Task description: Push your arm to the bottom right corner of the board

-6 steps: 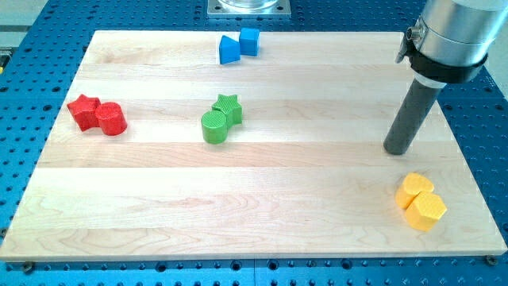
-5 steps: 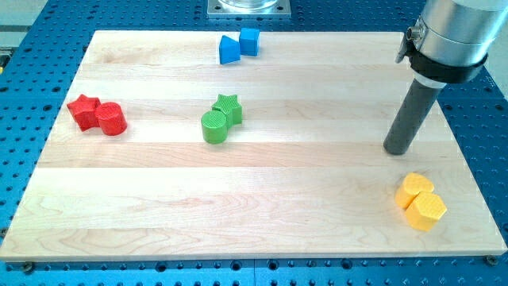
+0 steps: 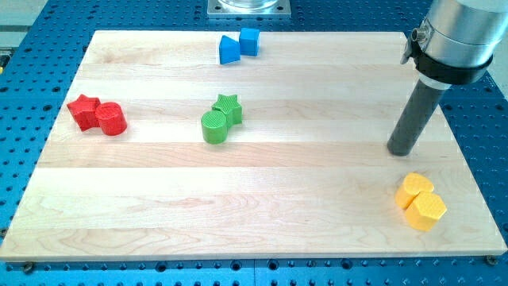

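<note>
My tip (image 3: 399, 151) rests on the wooden board (image 3: 262, 206) at the view's right, a short way above two yellow blocks. The yellow blocks touch each other near the board's bottom right corner: one (image 3: 414, 191) above and left, a yellow hexagon (image 3: 426, 210) below and right. My tip is apart from them. The dark rod rises up and right to the silver arm (image 3: 456, 36).
A red star (image 3: 82, 110) and a red cylinder (image 3: 111, 119) touch at the view's left. A green star (image 3: 228, 107) and a green cylinder (image 3: 213, 127) touch near the middle. Two blue blocks (image 3: 229, 50) (image 3: 249, 40) sit at the top edge.
My tip has shifted slightly to the view's right. The blocks have not moved.
</note>
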### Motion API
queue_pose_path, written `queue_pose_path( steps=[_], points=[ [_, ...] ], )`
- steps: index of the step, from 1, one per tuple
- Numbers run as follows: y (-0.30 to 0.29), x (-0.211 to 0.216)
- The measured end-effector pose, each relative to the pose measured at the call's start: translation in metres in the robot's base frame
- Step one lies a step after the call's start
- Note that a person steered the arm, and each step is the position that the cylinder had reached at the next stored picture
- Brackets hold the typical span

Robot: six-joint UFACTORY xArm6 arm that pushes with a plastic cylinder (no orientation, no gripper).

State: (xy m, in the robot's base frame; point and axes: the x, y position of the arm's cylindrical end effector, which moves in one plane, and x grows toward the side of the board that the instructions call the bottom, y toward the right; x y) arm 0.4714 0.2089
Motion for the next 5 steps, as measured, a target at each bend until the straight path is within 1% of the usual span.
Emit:
queue_pose_path(
  steps=[1, 2, 3, 4, 5],
  points=[
    [-0.028, 0.004],
    [-0.015, -0.003],
    [0.062, 0.001],
    [0.112, 0.054],
    [0.102, 0.108]
  ],
)
